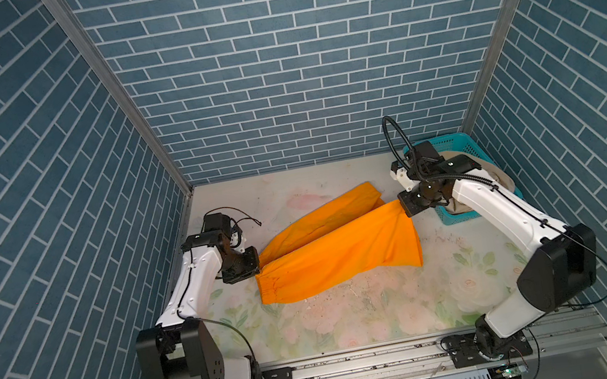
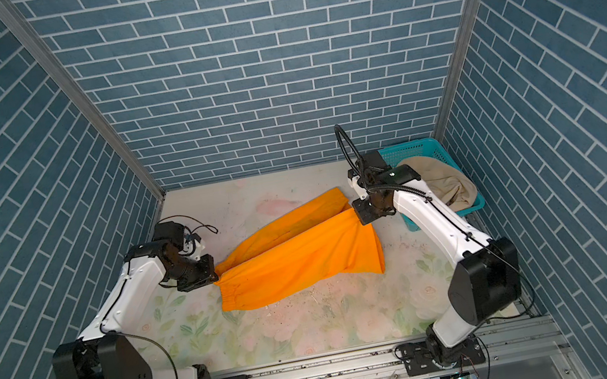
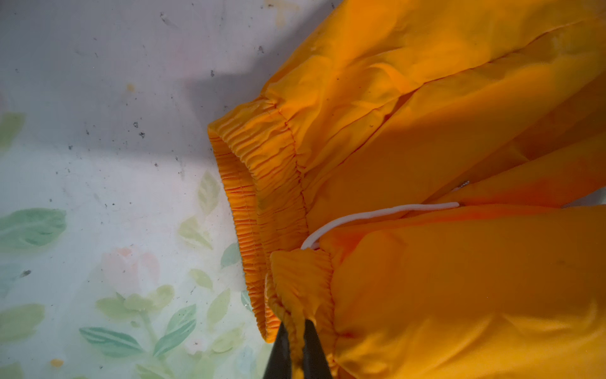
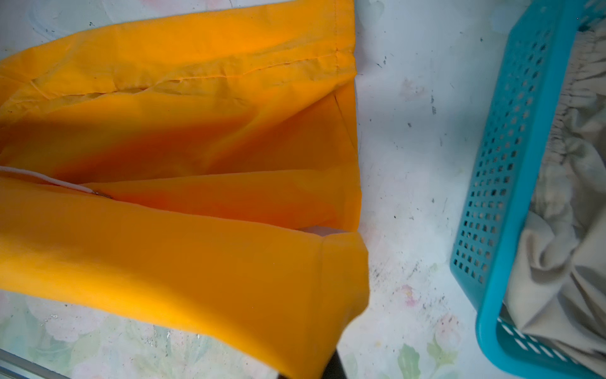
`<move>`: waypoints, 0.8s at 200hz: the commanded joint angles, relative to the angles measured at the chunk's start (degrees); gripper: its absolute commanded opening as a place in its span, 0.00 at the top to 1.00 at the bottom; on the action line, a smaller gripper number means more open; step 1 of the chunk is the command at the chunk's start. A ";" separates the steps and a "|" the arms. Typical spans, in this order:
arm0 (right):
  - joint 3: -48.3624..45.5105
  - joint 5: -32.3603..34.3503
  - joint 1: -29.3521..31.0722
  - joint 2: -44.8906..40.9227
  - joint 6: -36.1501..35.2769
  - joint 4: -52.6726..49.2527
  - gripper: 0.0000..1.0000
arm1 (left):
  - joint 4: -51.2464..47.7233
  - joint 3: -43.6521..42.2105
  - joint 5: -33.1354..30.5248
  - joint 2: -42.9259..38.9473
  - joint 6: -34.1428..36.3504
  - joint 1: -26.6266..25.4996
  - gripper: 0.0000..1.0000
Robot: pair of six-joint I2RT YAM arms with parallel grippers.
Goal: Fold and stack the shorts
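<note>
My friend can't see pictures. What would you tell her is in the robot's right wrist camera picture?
Bright orange shorts lie on a flowery table, one leg's hem corner pinched in the right gripper. Beside them stands a teal basket full of little holes, holding crumpled beige shorts.

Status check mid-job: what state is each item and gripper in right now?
orange shorts: on the table, legs apart, not folded in half yet.
teal basket: upright, table's far right corner.
beige shorts: crumpled inside it.
left gripper: shut on the waistband.
right gripper: shut on a leg hem.
</note>
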 commanded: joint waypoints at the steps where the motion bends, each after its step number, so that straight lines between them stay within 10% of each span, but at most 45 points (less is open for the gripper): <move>1: 5.13 1.30 -2.21 3.61 -4.46 1.04 1.00 | 0.24 -0.65 -3.48 1.72 0.83 2.76 1.00; 160: 21.01 -6.43 -5.52 22.06 -7.26 -0.03 1.00 | 3.49 6.08 -4.81 15.31 -2.93 4.29 1.00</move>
